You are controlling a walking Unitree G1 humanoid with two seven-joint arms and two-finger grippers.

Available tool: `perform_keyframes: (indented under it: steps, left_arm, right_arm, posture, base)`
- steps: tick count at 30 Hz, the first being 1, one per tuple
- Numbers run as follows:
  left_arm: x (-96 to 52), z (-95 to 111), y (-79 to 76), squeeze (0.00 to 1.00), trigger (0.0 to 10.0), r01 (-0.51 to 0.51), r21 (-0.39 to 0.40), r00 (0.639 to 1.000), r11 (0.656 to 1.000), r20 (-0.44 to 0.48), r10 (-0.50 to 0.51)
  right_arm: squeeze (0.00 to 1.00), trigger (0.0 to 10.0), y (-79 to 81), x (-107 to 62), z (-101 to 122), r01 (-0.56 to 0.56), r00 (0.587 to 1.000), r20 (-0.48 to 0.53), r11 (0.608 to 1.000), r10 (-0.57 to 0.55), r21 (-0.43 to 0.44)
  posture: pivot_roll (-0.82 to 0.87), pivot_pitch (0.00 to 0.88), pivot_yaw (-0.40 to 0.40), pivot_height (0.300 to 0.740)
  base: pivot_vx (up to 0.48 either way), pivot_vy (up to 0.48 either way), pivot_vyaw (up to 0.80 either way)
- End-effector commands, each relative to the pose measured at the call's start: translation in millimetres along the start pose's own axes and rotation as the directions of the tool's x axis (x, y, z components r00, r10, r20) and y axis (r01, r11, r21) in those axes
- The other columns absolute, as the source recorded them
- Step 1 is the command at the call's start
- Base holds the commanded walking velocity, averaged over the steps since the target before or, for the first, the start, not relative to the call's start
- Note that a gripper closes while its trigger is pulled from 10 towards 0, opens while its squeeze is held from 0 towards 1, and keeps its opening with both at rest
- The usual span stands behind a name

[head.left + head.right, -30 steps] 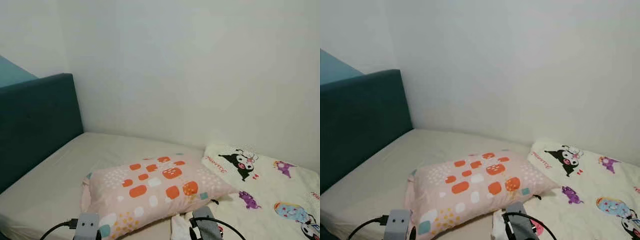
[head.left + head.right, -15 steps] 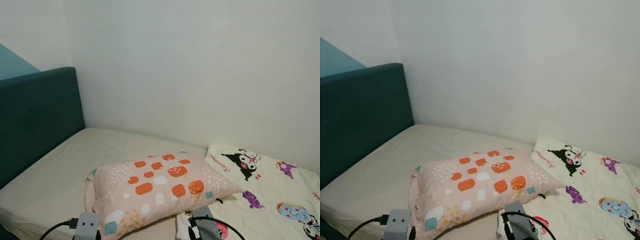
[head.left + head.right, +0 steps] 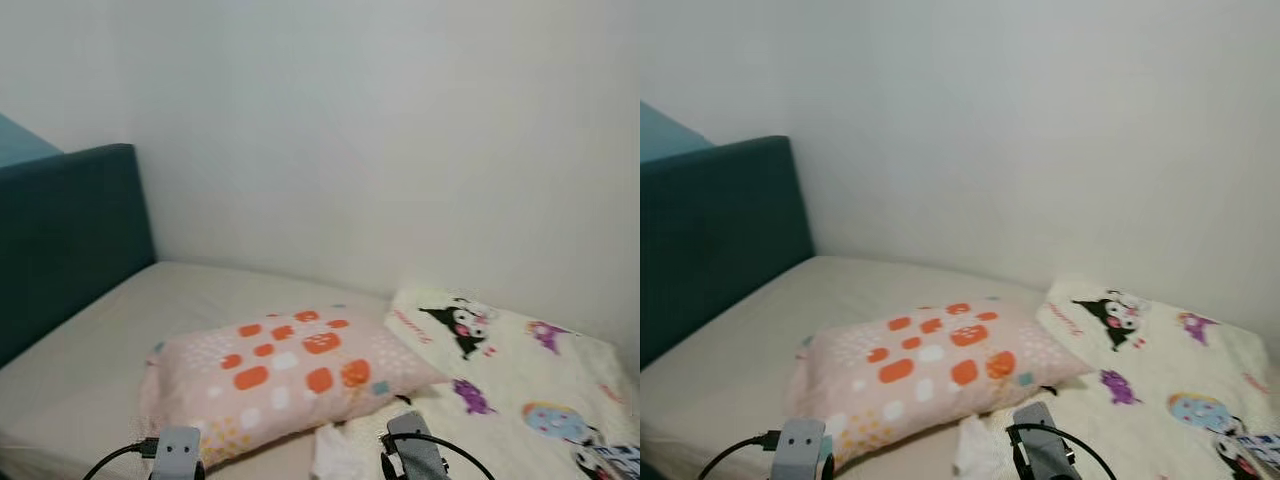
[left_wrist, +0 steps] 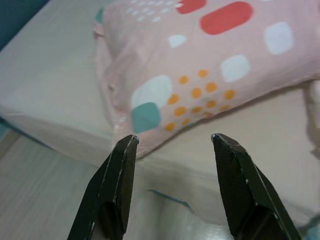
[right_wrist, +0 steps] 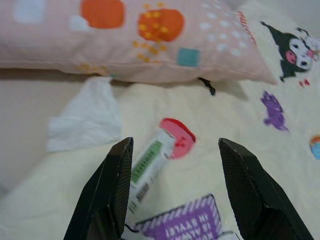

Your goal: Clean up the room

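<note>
pillow [image 3: 285,375] lies on the bed [image 3: 90,345], long axis from near-left corner up toward the blanket [image 3: 530,390]. headboard [image 3: 65,240] on the left, wall [image 3: 380,130] behind, bare sheet between them. left gripper [image 4: 172,145] spread, empty, hovering off the bed edge at the pillow's corner. right gripper [image 5: 172,150] spread over the blanket, above a tube [image 5: 150,167], probably a wrapper, lying lengthwise between the fingers; white tissue [image 5: 85,120] just beside it.

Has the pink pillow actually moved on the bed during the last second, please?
No. The pillow keeps its corner against the cartoon blanket; the whole view shifted, so the camera moved.
</note>
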State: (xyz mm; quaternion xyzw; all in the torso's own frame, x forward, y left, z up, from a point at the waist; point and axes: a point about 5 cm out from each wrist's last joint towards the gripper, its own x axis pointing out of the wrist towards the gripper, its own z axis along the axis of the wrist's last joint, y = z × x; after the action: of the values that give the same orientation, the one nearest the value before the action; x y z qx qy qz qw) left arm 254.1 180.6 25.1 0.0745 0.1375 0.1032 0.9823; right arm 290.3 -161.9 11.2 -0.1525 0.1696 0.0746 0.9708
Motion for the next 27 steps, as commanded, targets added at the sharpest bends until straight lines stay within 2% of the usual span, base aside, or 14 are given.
perform_keyframes:
  steps: [1, 9, 12, 15, 16, 19, 27]
  left_arm:
    - [-0.7, -5, 1.9, 0.00, 10.0, 0.001, 0.017, 1.000, 1.000, -0.029, 0.000]
    - [0.1, -4, -5.2, 0.00, 10.0, 0.053, 0.030, 0.998, 0.998, -0.023, -0.052]
    - [1.8, -4, -8.2, 0.00, 10.0, 0.062, 0.047, 0.998, 0.997, -0.020, -0.062]
    - [1.9, -4, -8.2, 0.00, 10.0, 0.060, 0.045, 0.998, 0.997, -0.023, -0.059]
    - [3.5, -2, -6.3, 0.00, 10.0, 0.056, 0.044, 0.998, 0.997, -0.014, -0.056]
    - [6.2, 2, -1.1, 0.00, 10.0, 0.045, 0.010, 0.999, 0.999, -0.001, -0.045]
    - [4.1, 2, 1.8, 0.00, 10.0, 0.029, 0.020, 1.000, 0.999, 0.010, -0.030]
  right_arm:
    - [0.00, 10.0, 4.2, 0.5, -1, -0.013, 1.000, -0.011, 1.000, 0.013, 0.011]
    - [0.00, 10.0, 4.5, 1.6, 2, -0.006, 1.000, -0.004, 1.000, 0.006, 0.030]
    - [0.00, 10.0, 4.3, 3.2, 8, 0.010, 1.000, 0.026, 0.998, -0.012, 0.054]
    - [0.00, 10.0, 4.3, 3.3, 9, 0.012, 0.999, 0.031, 0.998, -0.014, 0.056]
    - [0.00, 10.0, 7.7, 4.5, 11, -0.021, 0.999, 0.031, 0.997, 0.019, 0.070]
    - [0.00, 10.0, 9.4, 6.6, 12, -0.033, 0.999, 0.015, 0.994, 0.032, 0.103]
    - [0.00, 10.0, 3.1, 7.5, 12, -0.002, 1.000, -0.002, 0.990, 0.002, 0.142]
  posture:
    - [-0.05, 0.030, -0.056, 0.740]
    - [-0.04, 0.032, -0.057, 0.740]
    - [-0.04, 0.031, -0.056, 0.740]
    - [-0.04, 0.031, -0.056, 0.740]
    - [-0.04, 0.032, -0.053, 0.740]
    - [-0.04, 0.031, -0.052, 0.740]
    - [-0.04, 0.034, -0.050, 0.730]
  base:
    - [0.000, 0.000, 0.00]
    - [0.000, 0.000, 0.00]
    - [0.000, 0.000, 0.00]
    - [0.000, 0.000, 0.00]
    - [0.000, 0.000, 0.00]
    - [0.000, 0.000, 0.00]
    - [0.000, 0.000, 0.00]
